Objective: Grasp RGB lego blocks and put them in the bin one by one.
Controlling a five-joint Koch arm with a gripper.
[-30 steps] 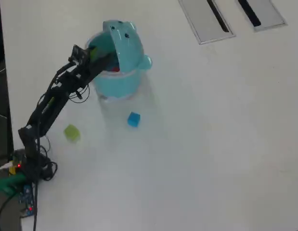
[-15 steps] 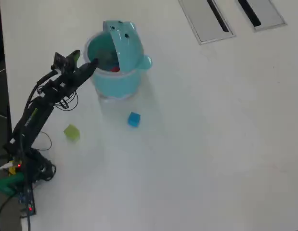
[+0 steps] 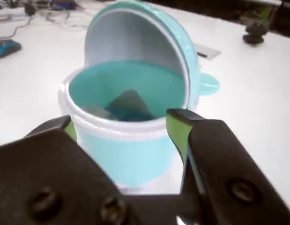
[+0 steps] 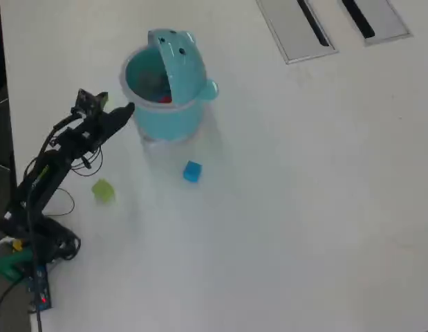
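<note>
A: What do we have, starting with the biggest thing?

B: We see a plain white table (image 4: pixel 303 207), and at its far right in the overhead view two grey slotted panels (image 4: pixel 294 28). Next comes the round turquoise plastic bin (image 4: pixel 173 117) with a pale rim, standing left of centre toward the far side, its hinged animal-face lid (image 4: pixel 178 66) with dot eyes raised upright on the bin's right side.

A: And the arm?

B: The black hobby arm (image 4: pixel 48 173) rises from the near left edge and reaches toward the bin. Its gripper (image 3: pixel 121 123) sits just left of the tub in the overhead view; in the wrist view we see the two black jaws with green-edged tips spread wide, nothing between them, the bin's near wall filling the gap.

A: The blocks?

B: Inside the bin we make out a small red plastic block (image 4: pixel 163 99). The blue cube (image 4: pixel 192 171) lies on the table near the bin's near side. The yellow-green cube (image 4: pixel 103 190) lies left of that, beside the arm.
</note>
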